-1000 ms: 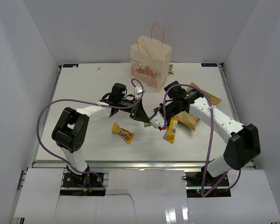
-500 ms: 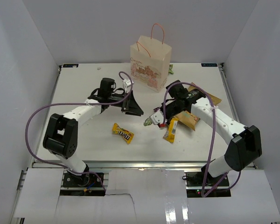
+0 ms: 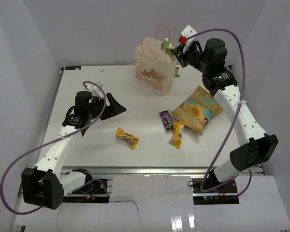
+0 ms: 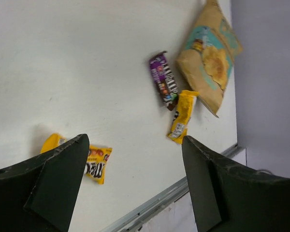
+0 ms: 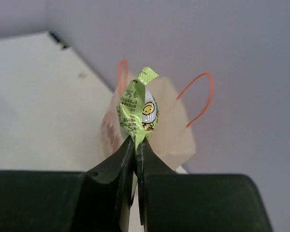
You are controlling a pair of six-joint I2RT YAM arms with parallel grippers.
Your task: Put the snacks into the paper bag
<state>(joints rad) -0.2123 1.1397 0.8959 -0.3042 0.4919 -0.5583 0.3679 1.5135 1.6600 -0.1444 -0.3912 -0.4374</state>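
Note:
The cream paper bag (image 3: 153, 67) stands upright at the back of the table, its orange handles up. My right gripper (image 3: 173, 47) is raised beside the bag's top, shut on a small green snack packet (image 3: 166, 46). The right wrist view shows the same packet (image 5: 139, 108) pinched by its lower edge, with the paper bag (image 5: 176, 135) behind it. My left gripper (image 3: 117, 106) hangs open over the table's left half, holding nothing. On the table lie the chip bag (image 3: 198, 110), the purple bar (image 3: 166, 119), the yellow bar (image 3: 177, 134) and the M&M's pack (image 3: 127, 137).
In the left wrist view the chip bag (image 4: 210, 53), purple bar (image 4: 163, 79) and yellow bar (image 4: 181, 116) lie ahead, and the M&M's pack (image 4: 97, 164) sits by the left finger. The table's near edge (image 4: 150, 205) runs below. A small greenish thing (image 3: 177, 73) lies by the bag's right side.
My left gripper has opened and drawn back to the left. My right gripper has shut on the green packet and swung from the table's middle up to the bag's top.

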